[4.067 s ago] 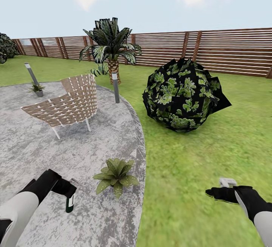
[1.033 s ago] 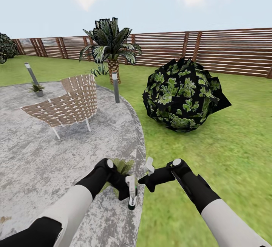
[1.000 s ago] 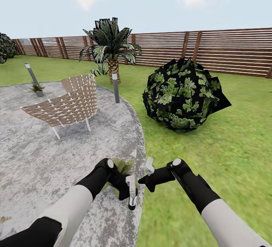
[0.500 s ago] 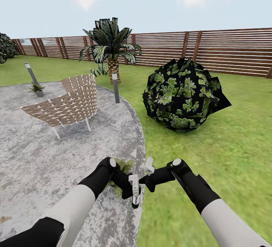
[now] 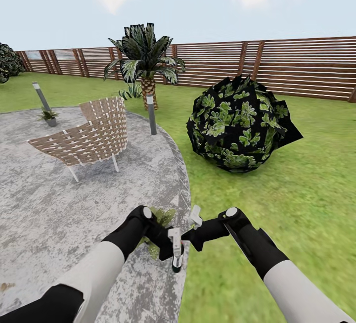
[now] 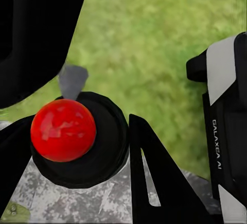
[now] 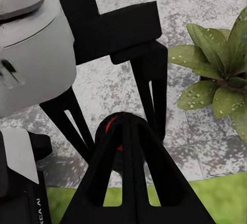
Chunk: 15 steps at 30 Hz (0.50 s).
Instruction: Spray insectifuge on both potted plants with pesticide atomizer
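Round grey paved patio (image 5: 44,204) amid green lawn (image 5: 277,199), bearing woven chair (image 5: 86,137), two potted plants (image 5: 160,216) (image 5: 49,116), bollard lamp (image 5: 151,114).

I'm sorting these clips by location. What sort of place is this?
A fenced garden, by the look of it: green lawn, a round grey paved patio with a woven chair, a palm, and a brown slatted wooden fence behind.

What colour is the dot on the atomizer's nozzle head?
Red, on the black head of the pesticide atomizer; clearest in the left wrist view.
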{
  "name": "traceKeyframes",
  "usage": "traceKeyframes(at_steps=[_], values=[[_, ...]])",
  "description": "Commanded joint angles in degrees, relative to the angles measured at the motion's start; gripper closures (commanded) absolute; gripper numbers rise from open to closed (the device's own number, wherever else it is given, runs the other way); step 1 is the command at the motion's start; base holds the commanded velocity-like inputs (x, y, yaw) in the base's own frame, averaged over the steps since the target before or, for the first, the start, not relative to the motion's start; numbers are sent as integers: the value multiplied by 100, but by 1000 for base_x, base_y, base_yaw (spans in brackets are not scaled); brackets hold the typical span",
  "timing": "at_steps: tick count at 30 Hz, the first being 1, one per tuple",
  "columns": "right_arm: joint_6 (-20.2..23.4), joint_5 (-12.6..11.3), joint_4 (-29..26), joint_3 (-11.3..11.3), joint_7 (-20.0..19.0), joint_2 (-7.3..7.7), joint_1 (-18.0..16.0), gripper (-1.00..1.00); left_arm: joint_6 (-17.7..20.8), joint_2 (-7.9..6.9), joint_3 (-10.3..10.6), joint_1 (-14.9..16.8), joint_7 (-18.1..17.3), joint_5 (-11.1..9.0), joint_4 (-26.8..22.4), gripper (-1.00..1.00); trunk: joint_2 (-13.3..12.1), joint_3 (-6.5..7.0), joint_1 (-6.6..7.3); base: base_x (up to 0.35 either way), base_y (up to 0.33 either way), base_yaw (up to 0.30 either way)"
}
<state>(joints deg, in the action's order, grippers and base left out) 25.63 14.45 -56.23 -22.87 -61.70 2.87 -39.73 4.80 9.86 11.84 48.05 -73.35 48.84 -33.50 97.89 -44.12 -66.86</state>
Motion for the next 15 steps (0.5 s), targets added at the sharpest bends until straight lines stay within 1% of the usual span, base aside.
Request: traceKeyframes(at_steps=[1, 8, 11, 15], values=[[47, 14, -11, -7, -17, 4, -6, 100, 47, -17, -2, 2, -21, 21, -4, 100, 3, -5, 0, 0, 0, 0], [47, 14, -11, -7, -17, 12, -6, 100, 47, -574, -7, 2, -30, 33, 34, 100, 3, -5, 0, 0, 0, 0], [47, 13, -11, -2, -17, 12, -5, 100, 47, -757, -7, 2, -30, 30, 36, 100, 3, -5, 0, 0, 0, 0], [47, 11, -7, -2, -12, 5, -6, 100, 66, -1047, -24, 2, -23, 29, 37, 100, 3, -5, 0, 0, 0, 0]])
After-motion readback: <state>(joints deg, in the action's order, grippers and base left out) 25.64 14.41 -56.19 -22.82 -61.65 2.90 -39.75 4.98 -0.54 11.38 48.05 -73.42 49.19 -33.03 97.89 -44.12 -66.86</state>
